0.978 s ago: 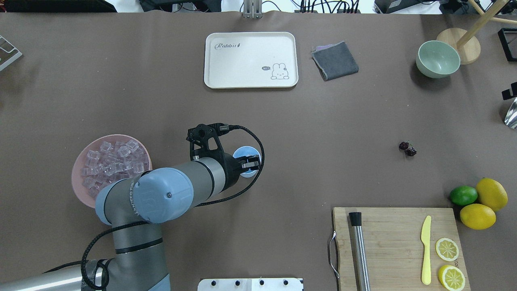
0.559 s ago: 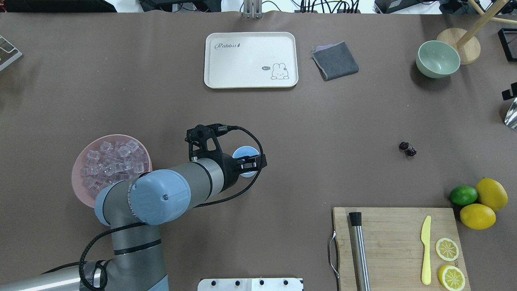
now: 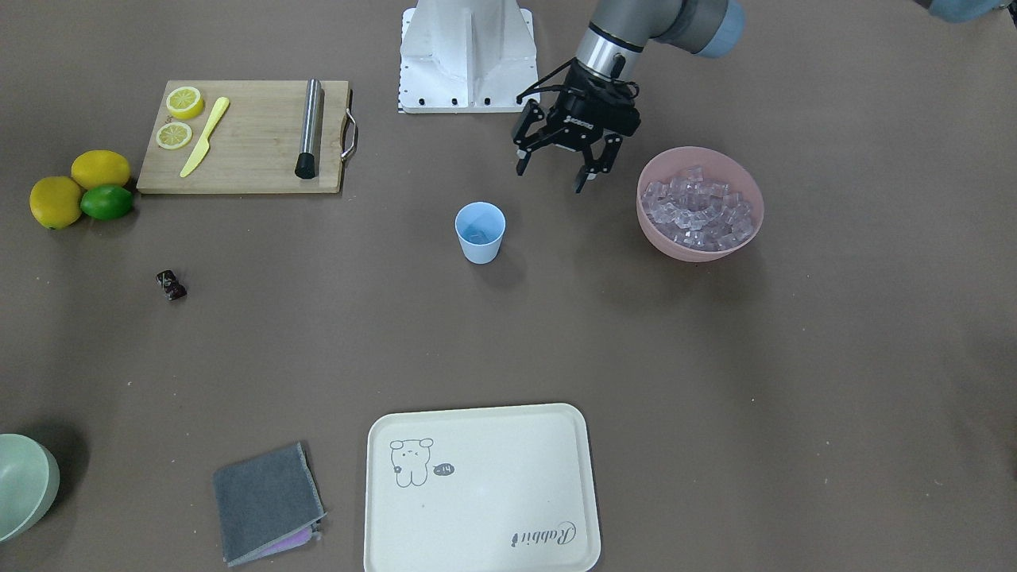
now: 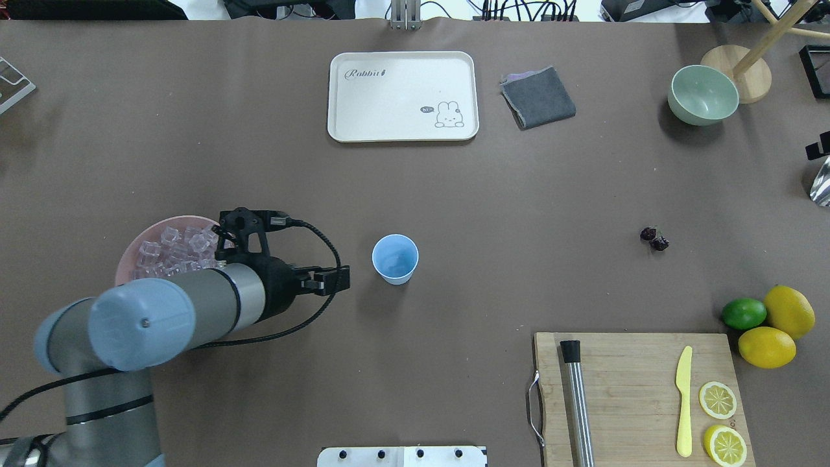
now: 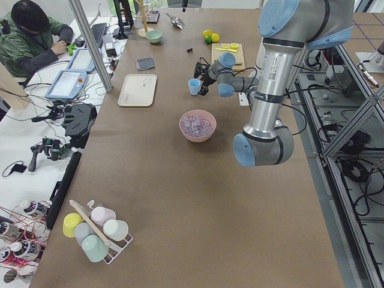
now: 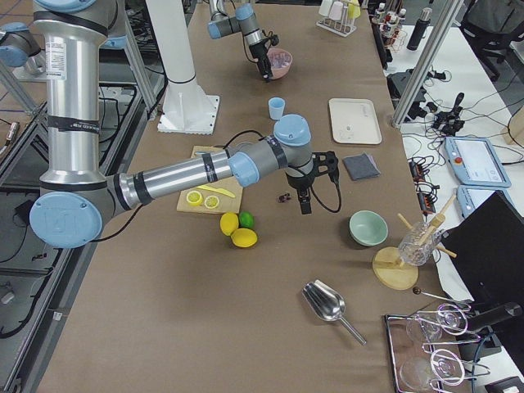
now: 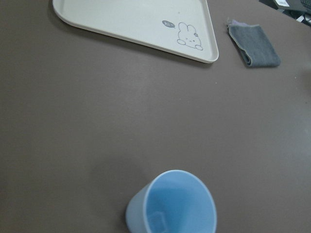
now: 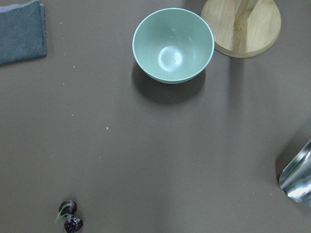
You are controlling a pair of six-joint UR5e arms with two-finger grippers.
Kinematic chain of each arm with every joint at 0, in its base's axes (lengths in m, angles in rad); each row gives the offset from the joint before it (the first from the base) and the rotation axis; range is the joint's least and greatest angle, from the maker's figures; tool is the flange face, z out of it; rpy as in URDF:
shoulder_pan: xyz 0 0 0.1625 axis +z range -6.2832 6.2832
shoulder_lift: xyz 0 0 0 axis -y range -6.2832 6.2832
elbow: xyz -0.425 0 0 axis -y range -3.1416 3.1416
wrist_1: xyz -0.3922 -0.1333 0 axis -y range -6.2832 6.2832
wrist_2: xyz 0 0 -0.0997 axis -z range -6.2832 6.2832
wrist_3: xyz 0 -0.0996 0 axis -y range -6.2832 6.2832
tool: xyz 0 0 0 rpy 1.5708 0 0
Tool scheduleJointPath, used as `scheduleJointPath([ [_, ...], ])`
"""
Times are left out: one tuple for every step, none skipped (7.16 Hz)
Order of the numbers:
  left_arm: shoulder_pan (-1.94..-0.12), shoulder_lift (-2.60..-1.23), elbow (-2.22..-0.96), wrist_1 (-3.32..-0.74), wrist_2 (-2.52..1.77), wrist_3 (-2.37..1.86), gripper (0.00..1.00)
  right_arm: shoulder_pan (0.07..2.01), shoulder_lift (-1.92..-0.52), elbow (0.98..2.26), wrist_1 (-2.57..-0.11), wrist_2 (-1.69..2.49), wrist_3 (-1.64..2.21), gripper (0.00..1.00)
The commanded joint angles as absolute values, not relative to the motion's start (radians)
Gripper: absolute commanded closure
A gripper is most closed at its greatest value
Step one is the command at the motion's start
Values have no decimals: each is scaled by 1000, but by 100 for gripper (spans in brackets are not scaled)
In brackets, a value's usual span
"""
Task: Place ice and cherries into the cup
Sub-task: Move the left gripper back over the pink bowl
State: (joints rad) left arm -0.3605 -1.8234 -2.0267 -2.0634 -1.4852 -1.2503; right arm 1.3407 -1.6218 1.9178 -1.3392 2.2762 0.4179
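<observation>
The light blue cup stands upright mid-table; it also shows in the front view and the left wrist view, with one clear cube on its bottom. My left gripper is open and empty, raised between the cup and the pink bowl; the overhead view shows it left of the cup. The ice fills that bowl. The cherries lie on the table to the right, also in the right wrist view. My right gripper hangs near the cherries; it is open.
A cutting board holds a steel rod, a yellow knife and lemon slices. Two lemons and a lime lie beside it. A cream tray, a grey cloth and a pale green bowl sit at the far side.
My left gripper has moved from above the cup to the left, toward the pink bowl. The cup is now uncovered.
</observation>
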Motion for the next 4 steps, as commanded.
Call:
scheduleJointPath([
  [-478,-1639,-2100,-2054,-1627,-1033,1,1341,-1626,1916,-1339,2269,417,0],
  [-494,-1565,-2121,-2054,-1629,-949,0,1341,-1628,1916,-1339,2269,417,0],
  [-509,-1512,-2146,-2054,-1637,-921,0,1341,-1628,1916,-1339,2269,417,0],
  [-511,-1464,-2161,-2054,-1649,-922,0,1341,-1629,1916,-1339,2269,417,0],
])
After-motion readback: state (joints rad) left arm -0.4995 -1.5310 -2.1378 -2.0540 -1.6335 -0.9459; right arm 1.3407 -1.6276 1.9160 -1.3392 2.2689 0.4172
